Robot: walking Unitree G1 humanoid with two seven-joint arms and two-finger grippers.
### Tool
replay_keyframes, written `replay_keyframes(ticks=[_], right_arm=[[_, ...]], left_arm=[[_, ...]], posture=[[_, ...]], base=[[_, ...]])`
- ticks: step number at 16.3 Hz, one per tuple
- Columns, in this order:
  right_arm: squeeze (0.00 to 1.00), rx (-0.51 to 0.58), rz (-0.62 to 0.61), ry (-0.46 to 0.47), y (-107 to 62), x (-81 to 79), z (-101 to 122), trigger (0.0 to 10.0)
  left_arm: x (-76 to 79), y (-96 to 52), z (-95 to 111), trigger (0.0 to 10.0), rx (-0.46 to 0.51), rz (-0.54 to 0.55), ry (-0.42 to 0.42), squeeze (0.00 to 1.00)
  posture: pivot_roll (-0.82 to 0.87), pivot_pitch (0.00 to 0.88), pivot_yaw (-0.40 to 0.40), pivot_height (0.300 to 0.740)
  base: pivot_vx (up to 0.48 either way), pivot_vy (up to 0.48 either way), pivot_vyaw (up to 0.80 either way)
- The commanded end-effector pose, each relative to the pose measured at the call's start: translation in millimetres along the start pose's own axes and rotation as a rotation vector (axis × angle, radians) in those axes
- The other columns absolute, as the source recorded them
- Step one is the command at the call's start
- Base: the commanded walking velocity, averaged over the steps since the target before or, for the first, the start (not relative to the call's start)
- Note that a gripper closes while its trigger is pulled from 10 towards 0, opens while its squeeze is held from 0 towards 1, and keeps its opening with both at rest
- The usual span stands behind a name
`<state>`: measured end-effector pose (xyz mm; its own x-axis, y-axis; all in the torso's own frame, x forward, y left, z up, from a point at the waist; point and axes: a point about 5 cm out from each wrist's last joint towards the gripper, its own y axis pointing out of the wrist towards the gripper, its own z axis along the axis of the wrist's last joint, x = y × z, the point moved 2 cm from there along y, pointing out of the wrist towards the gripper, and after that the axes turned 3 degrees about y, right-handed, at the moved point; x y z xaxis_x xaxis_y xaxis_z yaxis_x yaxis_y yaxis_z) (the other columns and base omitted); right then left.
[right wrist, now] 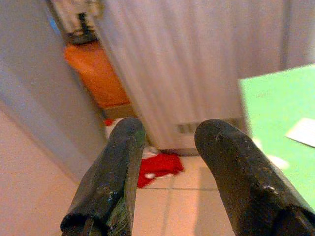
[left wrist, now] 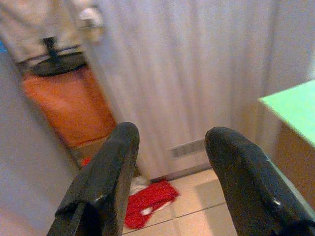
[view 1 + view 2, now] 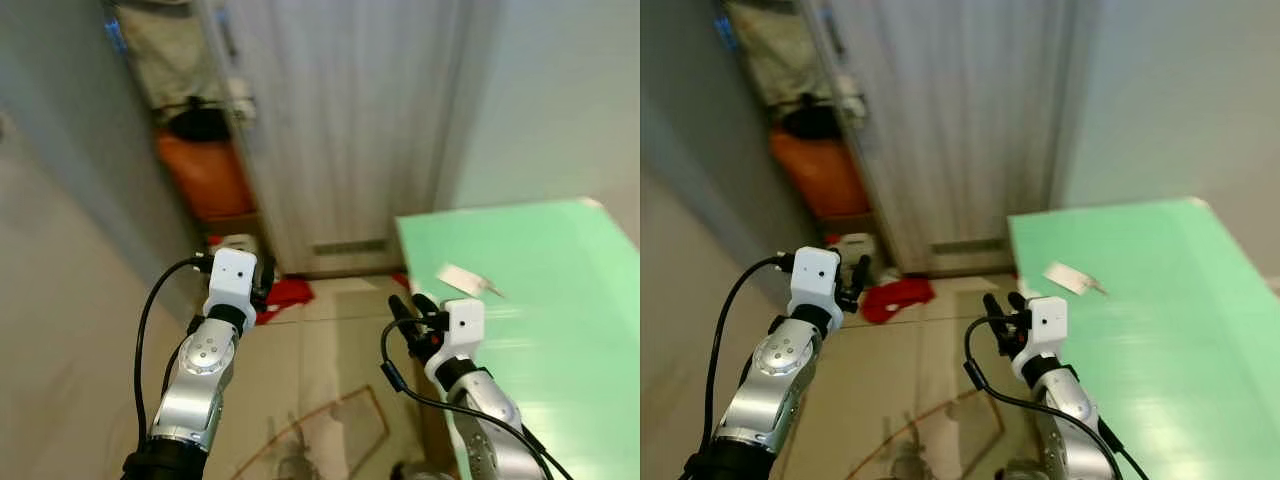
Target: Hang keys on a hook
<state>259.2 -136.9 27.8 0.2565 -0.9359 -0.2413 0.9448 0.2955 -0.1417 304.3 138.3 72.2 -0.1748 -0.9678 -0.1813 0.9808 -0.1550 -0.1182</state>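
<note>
2 grippers up, both empty, fingers apart.
Left gripper (image 3: 262, 282) lower left; right gripper (image 3: 410, 312) lower centre by 1 green table (image 3: 560, 300). 1 white tag (image 3: 464, 279), poss. keys, on table, mid-right. 1 red cloth (image 2: 147, 200) on floor. Wrist views don't show arms.

Green table (image 3: 560, 290), tiled floor (image 3: 330, 350), ribbed door (image 3: 340, 120)

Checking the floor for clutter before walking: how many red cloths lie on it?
1. The red cloth lies on the tiled floor at the foot of the white door, ahead of the left claw. Others may be hidden.
</note>
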Motion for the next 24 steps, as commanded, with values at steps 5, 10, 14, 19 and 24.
replay_keyframes(ticks=[5, 10, 14, 19, 24], right_arm=[[0.00, -0.010, -0.001, 0.001, -1.6, -2.2, -3.2, 10.0], [0.00, -0.010, -0.002, 0.002, -2.6, -1.4, -2.7, 10.0], [0.00, -0.010, -0.001, 0.002, -2.4, -2.0, -2.6, 10.0], [0.00, -0.022, -0.003, -0.019, -0.6, -2.2, -3.5, 10.0], [0.00, -0.033, -0.004, -0.015, 1.7, -3.2, -5.4, 10.0]], left_arm=[[-2.3, 1.8, 1.6, 10.0, 0.002, 0.004, 0.011, 0.00], [-2.5, 3.5, 2.6, 10.0, 0.003, 0.013, 0.005, 0.00], [-3.6, 5.0, 3.3, 10.0, 0.004, 0.018, 0.006, 0.00], [-6.0, 6.3, -1.8, 10.0, -0.029, 0.025, 0.025, 0.00], [-14.7, 8.2, -3.4, 10.0, -0.049, 0.052, 0.063, 0.00]], posture=[[-0.20, 0.029, 0.141, 0.740], [-0.21, 0.034, 0.142, 0.740], [-0.21, 0.035, 0.142, 0.740], [-0.20, 0.037, 0.145, 0.740], [-0.20, 0.041, 0.150, 0.740]], base=[[0.452, 0.000, 0.00], [0.450, 0.000, 0.00], [0.450, 0.000, 0.00], [0.331, 0.000, 0.00], [0.000, 0.000, -0.51]])
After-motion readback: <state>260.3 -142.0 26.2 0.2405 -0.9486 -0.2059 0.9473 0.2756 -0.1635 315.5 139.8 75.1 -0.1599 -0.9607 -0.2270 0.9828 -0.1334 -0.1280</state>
